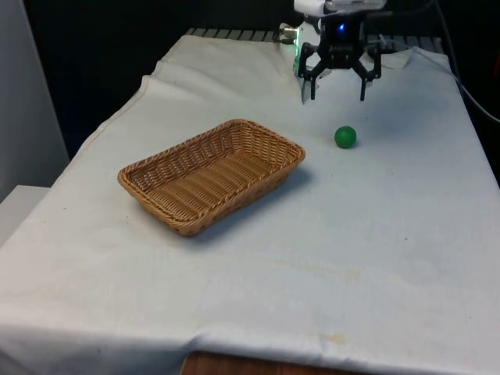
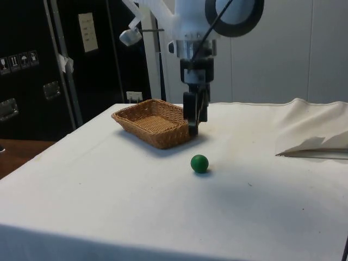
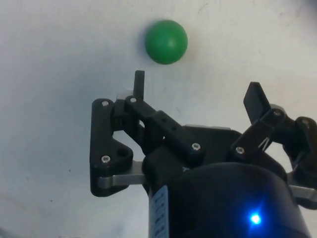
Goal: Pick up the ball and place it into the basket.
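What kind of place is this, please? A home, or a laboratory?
Probably a laboratory or test room, not a home: a table under a white cloth, dark cabinets behind, and a staged setup of a wicker basket, a green ball and a gripper.

No readable text; cabinet stickers' symbols too small.

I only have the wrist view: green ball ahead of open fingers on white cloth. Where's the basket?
Observer: The basket sits on the front view's left of the ball, apart from it.
Operator: Anything inside it?
Observer: Nothing visible; its woven bottom shows bare in the front view.
Operator: Is the gripper down at ball height?
Observer: No. In the side view the gripper hangs above the cloth, and the ball lies lower, nearer that camera.
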{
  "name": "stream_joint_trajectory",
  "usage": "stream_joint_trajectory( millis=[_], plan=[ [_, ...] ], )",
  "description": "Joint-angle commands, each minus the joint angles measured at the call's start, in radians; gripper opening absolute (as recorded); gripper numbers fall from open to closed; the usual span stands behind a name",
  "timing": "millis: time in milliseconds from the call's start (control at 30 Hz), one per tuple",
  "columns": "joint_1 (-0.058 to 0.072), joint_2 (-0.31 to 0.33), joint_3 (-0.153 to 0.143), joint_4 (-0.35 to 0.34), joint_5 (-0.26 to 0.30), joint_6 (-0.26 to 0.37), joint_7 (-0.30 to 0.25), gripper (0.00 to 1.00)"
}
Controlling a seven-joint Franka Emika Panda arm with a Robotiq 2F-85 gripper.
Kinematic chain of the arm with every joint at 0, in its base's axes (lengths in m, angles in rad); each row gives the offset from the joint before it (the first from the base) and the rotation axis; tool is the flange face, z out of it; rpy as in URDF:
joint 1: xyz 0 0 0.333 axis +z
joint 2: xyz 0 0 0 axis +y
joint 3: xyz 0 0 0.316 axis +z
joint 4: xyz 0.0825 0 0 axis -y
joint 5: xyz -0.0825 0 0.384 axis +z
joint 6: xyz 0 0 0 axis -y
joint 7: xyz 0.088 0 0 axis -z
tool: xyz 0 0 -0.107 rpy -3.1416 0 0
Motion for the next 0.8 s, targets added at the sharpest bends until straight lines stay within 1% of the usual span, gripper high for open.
stream_joint_trajectory(
  millis=[0,33,133,167,200,233,267,300,433,500,533,567,767],
  plan=[
    [0.006,0.01,0.006,-0.011,0.035,0.031,-0.02,1.0],
    [0.006,0.029,0.012,-0.013,0.049,0.051,-0.025,1.0],
    [0.004,0.057,0.022,-0.014,0.072,0.077,-0.034,1.0],
    [0.003,0.076,0.029,-0.013,0.087,0.092,-0.039,1.0],
    [0.003,0.076,0.029,-0.013,0.087,0.092,-0.039,1.0],
    [0.001,0.095,0.036,-0.012,0.1,0.109,-0.044,1.0],
    [0.0,0.1,0.026,-0.005,0.068,0.097,-0.026,1.0],
    [0.001,0.104,0.04,-0.012,0.106,0.117,-0.046,1.0],
    [-0.004,0.142,0.057,-0.011,0.129,0.147,-0.051,1.0],
    [-0.005,0.149,0.061,-0.011,0.134,0.153,-0.052,1.0],
    [0.0,0.167,0.046,-0.004,0.101,0.152,-0.03,1.0],
    [-0.006,0.163,0.068,-0.01,0.144,0.163,-0.054,1.0],
    [-0.013,0.209,0.093,-0.004,0.178,0.198,-0.057,1.0]
  ],
)
